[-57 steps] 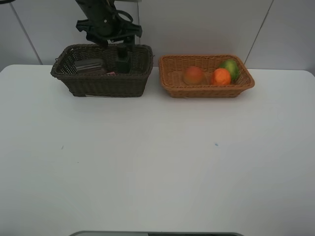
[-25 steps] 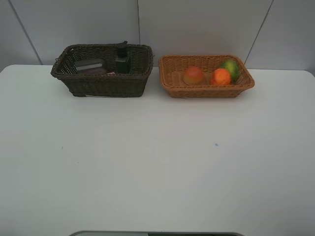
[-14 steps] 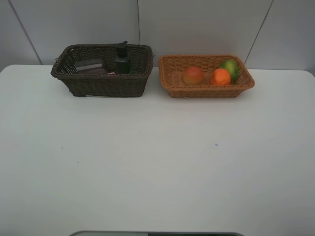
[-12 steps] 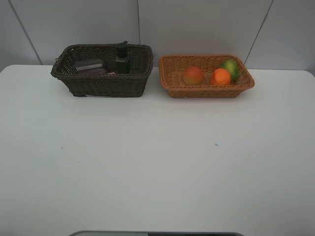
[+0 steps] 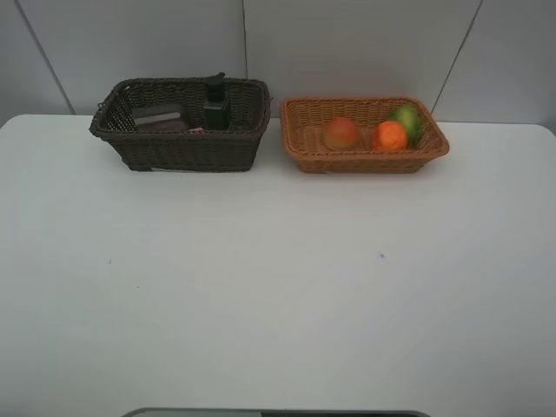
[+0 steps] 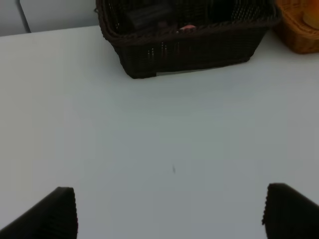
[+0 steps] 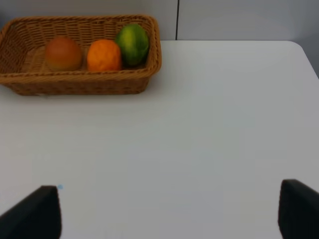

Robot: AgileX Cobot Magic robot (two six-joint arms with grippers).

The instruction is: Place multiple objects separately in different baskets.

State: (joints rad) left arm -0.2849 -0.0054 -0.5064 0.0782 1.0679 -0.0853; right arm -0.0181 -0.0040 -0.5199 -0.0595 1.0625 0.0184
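Note:
The dark brown basket (image 5: 178, 153) stands at the back left and holds a dark bottle (image 5: 215, 108), a dark grey box-like item and a pink item (image 5: 195, 130) that is mostly hidden. Beside it, the light tan basket (image 5: 365, 162) holds a red-orange fruit (image 5: 341, 132), an orange (image 5: 391, 135) and a green fruit (image 5: 406, 120). Neither arm shows in the exterior view. My left gripper (image 6: 169, 214) hangs open over bare table, well short of the dark basket (image 6: 189, 47). My right gripper (image 7: 167, 211) is open too, short of the tan basket (image 7: 79, 82).
The white table (image 5: 278, 287) runs from the baskets to the front edge. A pale panelled wall (image 5: 347, 43) rises right behind the baskets. A small dark speck (image 5: 380, 255) marks the tabletop.
The left arm that hung over the dark basket has pulled back out of the exterior view, leaving the dark bottle standing inside. Nothing has moved in the last second.

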